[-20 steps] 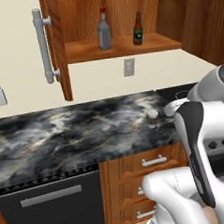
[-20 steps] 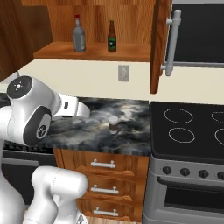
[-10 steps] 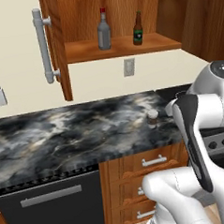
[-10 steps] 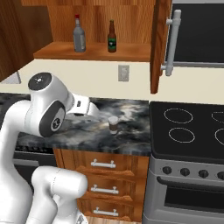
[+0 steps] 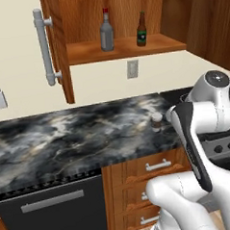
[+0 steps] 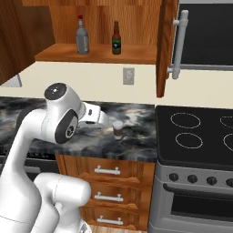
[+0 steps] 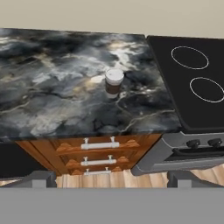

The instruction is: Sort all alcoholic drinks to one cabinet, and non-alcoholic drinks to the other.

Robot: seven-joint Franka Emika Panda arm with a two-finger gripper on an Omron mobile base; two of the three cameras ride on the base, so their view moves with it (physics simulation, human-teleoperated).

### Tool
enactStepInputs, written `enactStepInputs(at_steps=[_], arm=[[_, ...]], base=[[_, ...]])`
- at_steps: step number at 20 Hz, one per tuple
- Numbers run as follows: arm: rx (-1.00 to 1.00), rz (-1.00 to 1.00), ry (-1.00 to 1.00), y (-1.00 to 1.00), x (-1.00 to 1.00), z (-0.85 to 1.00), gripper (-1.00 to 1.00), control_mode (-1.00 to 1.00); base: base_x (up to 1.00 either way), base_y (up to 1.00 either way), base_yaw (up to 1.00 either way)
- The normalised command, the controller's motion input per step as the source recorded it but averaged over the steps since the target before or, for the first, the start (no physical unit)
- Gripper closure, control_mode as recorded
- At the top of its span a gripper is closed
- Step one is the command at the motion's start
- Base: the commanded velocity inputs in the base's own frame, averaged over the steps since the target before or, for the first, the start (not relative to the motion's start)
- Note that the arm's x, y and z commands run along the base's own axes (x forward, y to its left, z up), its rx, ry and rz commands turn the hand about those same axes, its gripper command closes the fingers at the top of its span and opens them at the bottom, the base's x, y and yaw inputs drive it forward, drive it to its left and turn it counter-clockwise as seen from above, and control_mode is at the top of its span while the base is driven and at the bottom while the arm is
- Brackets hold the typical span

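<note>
Arm swung sideways since earlier frame; gripper (image 7: 112, 179) wide open, empty, above surface (image 7: 52, 87) edge. Cup (image 7: 114, 82) upright on surface near stove (image 7: 192, 83). Both bottles on cabinet shelf (image 6: 100, 53).

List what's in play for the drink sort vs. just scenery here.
Job:
- grey glass bottle with red cap, on the shelf
- slim dark brown beer bottle with green label, beside it
- short dark brown cup with pale lid, on the counter
- open reddish-brown wall cabinet

Scenery:
- black stovetop
- wooden drawers
- wall outlet
</note>
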Motion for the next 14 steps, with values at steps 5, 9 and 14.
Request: enactStepInputs(at_steps=[5, 9, 14], arm=[[0.0, 0.0, 0.0, 0.0, 0.45, -0.25, -1.0, -1.0], [0.0, -0.01, 0.0, -0.02, 0.47, -0.2, -1.0, -1.0], [0.01, -0.01, 0.01, -0.06, 0.48, -0.22, -1.0, -1.0]], base=[[0.0, 0.0, 0.0], [0.0, 0.0, 0.0], [0.0, 0.0, 0.0]])
